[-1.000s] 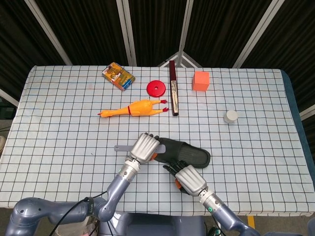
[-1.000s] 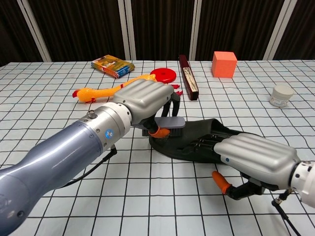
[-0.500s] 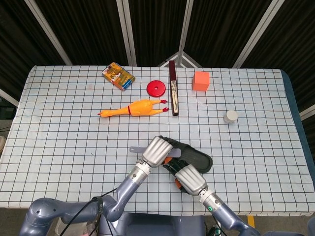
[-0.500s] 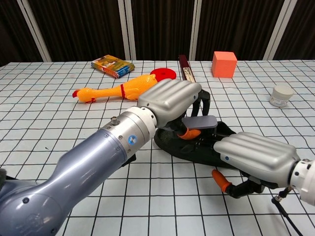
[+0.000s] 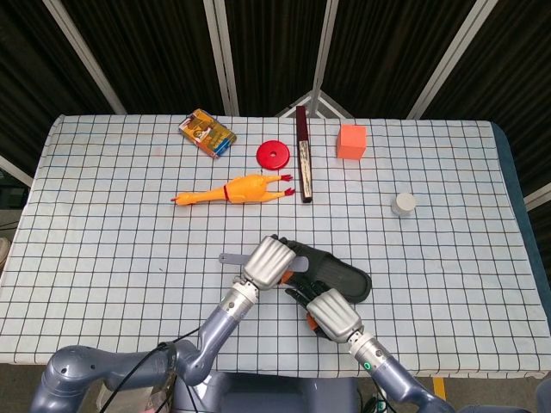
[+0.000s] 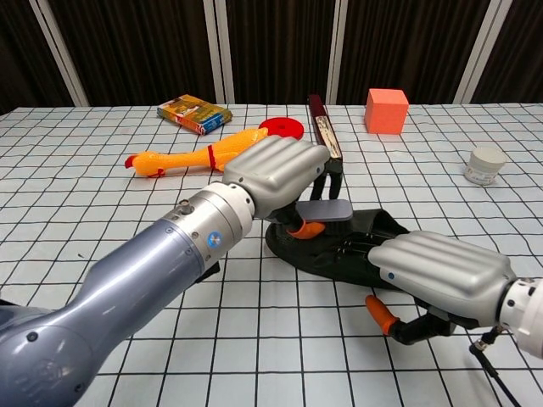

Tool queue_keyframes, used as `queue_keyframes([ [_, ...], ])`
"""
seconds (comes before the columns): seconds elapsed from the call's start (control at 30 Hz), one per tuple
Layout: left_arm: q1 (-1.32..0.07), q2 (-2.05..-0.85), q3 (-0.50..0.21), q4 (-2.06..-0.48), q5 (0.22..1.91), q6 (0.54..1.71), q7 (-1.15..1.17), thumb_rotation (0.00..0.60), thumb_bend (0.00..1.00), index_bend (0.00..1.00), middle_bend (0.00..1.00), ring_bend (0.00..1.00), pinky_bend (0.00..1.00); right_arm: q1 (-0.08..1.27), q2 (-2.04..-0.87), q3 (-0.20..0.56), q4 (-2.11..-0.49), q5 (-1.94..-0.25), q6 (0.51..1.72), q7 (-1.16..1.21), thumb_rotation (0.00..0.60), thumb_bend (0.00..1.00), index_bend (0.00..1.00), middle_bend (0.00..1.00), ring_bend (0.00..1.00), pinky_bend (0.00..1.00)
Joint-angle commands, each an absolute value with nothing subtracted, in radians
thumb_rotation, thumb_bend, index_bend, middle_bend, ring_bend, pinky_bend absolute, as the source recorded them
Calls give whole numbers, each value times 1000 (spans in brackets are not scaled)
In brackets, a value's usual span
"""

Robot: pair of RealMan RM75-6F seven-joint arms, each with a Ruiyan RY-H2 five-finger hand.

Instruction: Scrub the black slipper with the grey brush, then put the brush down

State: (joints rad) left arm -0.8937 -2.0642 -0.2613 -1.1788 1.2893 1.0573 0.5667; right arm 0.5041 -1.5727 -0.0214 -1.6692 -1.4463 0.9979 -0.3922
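The left hand (image 6: 276,174) reaches in from the lower left, knuckles up, its fingers (image 6: 327,180) curled down and clamped on the grey brush (image 6: 325,210). The brush head sits just under those fingers, over the toe end of the black slipper (image 6: 356,246); whether the bristles touch the slipper cannot be told. The slipper lies flat on the checked tabletop (image 6: 102,229), directly below the left fingers and running toward the right hand (image 6: 445,270).

The right hand lies palm down over the near edge of the slipper, fingers (image 6: 356,253) stretched forward onto it and resting close together, pressing rather than wrapping it. An orange thumb tip points forward and left beside the slipper.

The head view shows the brush's thin handle (image 5: 231,257) sticking out left of the left hand (image 5: 269,261), hidden in the chest view. The chest view shows the flat grey brush back beneath the fingers, which the head view hides behind the knuckles.

Beyond the left fingers lie a rubber chicken (image 5: 234,189), a red disc (image 5: 273,155) and a small box (image 5: 207,132).
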Motion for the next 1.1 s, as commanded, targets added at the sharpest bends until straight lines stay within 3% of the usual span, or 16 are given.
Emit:
queue_keyframes([
  [0.03, -872, -2015, -258, -1224, 1271, 1064, 602, 600, 600, 627, 658, 586, 573, 503, -1572, -23, -1671, -1447, 1001, -396, 600, 765, 120, 120, 78, 208],
  [0.3, -826, -1913, -220, -1299, 1288, 1102, 638, 600, 600, 624, 654, 586, 573, 502, -1575, -22, -1670, -1443, 1007, -398, 600, 765, 115, 119, 78, 210],
  [0.43, -818, -1891, -206, -1322, 1318, 1111, 588, 600, 600, 626, 654, 586, 573, 493, -1563, -24, -1682, -1460, 1037, -408, 600, 758, 34, 101, 52, 183],
  [0.5, -806, -1868, -192, -1353, 1341, 1122, 545, 600, 599, 628, 655, 586, 573, 480, -1541, -29, -1701, -1479, 1073, -428, 600, 692, 5, 55, 17, 131],
  [0.67, -755, -1781, -119, -1401, 1445, 1203, 508, 600, 596, 627, 654, 586, 573, 427, -1394, -68, -1826, -1474, 1147, -549, 600, 524, 0, 0, 0, 46],
  [0.87, -665, -1647, -13, -1431, 1531, 1294, 434, 600, 594, 627, 654, 586, 573, 337, -1211, -113, -1992, -1549, 1316, -617, 600, 511, 0, 0, 0, 46],
  [1.1, -559, -1536, 112, -1369, 1601, 1369, 323, 600, 589, 623, 653, 586, 573, 251, -1109, -133, -1960, -1565, 1437, -483, 600, 511, 0, 0, 0, 42],
])
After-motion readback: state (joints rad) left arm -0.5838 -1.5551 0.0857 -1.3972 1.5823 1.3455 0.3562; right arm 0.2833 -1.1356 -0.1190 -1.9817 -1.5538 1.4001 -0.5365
